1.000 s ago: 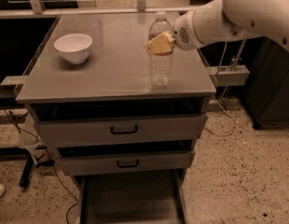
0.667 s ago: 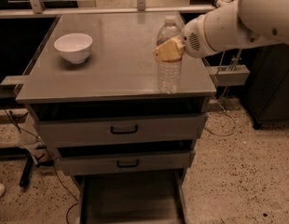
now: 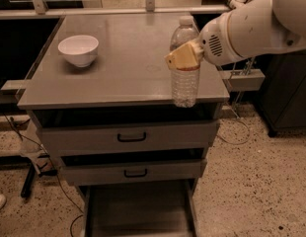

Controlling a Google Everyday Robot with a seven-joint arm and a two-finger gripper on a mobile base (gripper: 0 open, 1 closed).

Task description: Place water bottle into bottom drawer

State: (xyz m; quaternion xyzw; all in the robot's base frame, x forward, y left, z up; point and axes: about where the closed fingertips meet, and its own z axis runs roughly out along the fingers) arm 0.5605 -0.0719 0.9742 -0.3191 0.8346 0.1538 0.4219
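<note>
Fig. Transport phase, bottle in grasp. The gripper [image 3: 184, 58], right of centre in the upper half of frame, is clamped on the water bottle [image 3: 185, 85] at about label height; one tan finger [image 3: 178, 59] lies across the bottle's front, the other is hidden behind it. The white arm [image 3: 256, 26] enters from the upper right corner.

Change vs. the two prior views: bottle and gripper have shifted right and downward in frame, i.e. off the middle of the cabinet top [image 3: 128, 68] and toward its front right corner. The bottle is upright, cap up, and its base now overlaps the top's front edge, so it is prob. lifted clear and about to pass over the lip.

Meaning for the task: pick is done, carry is under way, placement not yet begun.

The bottom drawer [image 3: 138, 214] stands pulled out at lower centre of frame, well below and left of the bottle; the tray looks bare. The two upper drawers [image 3: 131, 138] are shut, so the descent should pass in front of their faces.

White bowl [image 3: 79, 49] at upper left, well apart.
</note>
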